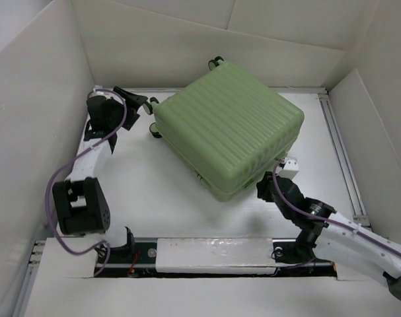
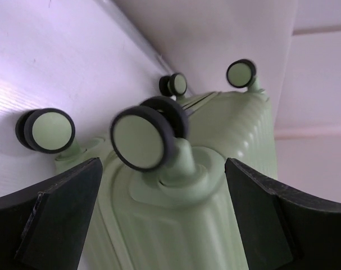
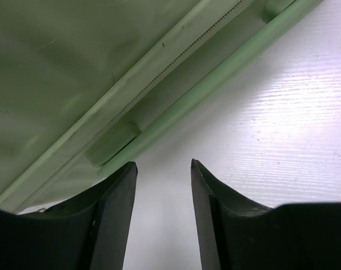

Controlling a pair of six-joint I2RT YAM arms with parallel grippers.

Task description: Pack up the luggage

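The left gripper (image 1: 144, 105) sits at about 10 o'clock from the luggage (image 1: 230, 125) in the overhead view. Its jaws are spread wide and hold nothing. It faces the wheels (image 2: 143, 138) on the case's end, and the nearest wheel hangs between the fingers without touching either.

The luggage lies flat on the white table (image 1: 154, 191), lid down, turned at an angle. It takes up the far middle of the table, with its near corner pointing to 6 o'clock.

The right gripper (image 1: 269, 188) is at about 5 o'clock from the case, just beside the near right edge. Its jaws are partly open, with only bare table between them. The zipper seam (image 3: 153, 84) runs past at its 11 o'clock, close but apart.

With the shell shut, packing looks nearly done, and the seam is probably what is left to deal with. To do that well, the left gripper should brace the wheel end so the case cannot slide or turn. The right gripper should come at the seam low and level. I cannot make out a zipper pull, so it needs finding first.
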